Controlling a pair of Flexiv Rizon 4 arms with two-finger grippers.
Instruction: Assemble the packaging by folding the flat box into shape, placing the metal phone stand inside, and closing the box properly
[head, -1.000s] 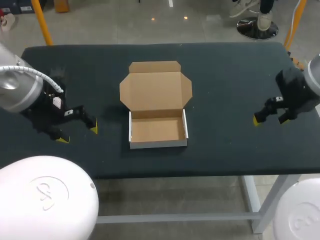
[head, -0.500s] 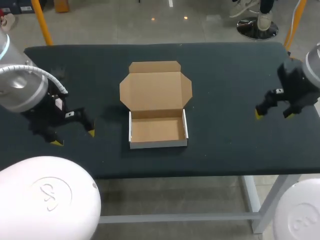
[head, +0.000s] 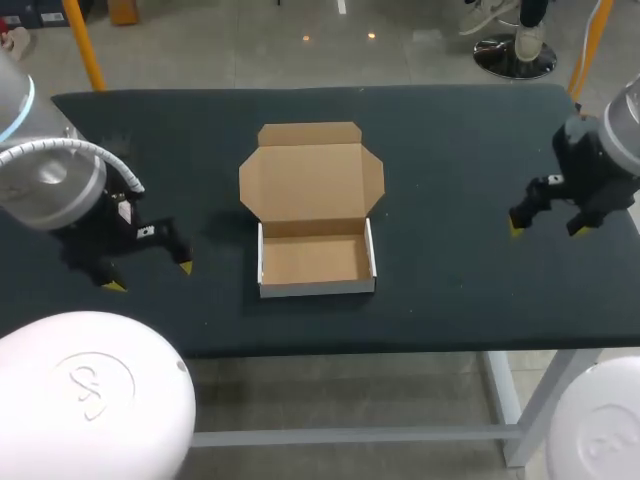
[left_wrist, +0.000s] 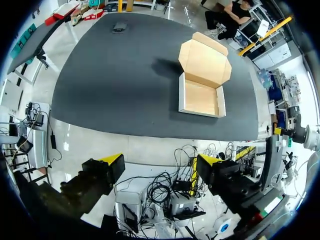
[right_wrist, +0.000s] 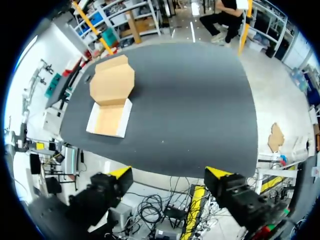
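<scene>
A cardboard box (head: 315, 258) sits folded into a shallow tray at the table's middle. Its lid (head: 311, 180) lies open flat behind it, and the tray is empty. No metal phone stand can be made out with certainty. My left gripper (head: 150, 277) hovers open near the front left of the table, well left of the box. My right gripper (head: 546, 230) hangs open far to the box's right. In the left wrist view the box (left_wrist: 202, 95) lies far ahead of the open gripper (left_wrist: 160, 162). The right wrist view also has the box (right_wrist: 110, 117) far ahead of its open gripper (right_wrist: 170, 175).
A small dark object (left_wrist: 119, 26) lies near the table's back left corner, too small to identify. The dark table top (head: 460, 150) stretches bare around the box on both sides.
My left gripper has drifted slightly toward the table's front left. My right gripper has shifted a little toward the back right. The box has not moved.
</scene>
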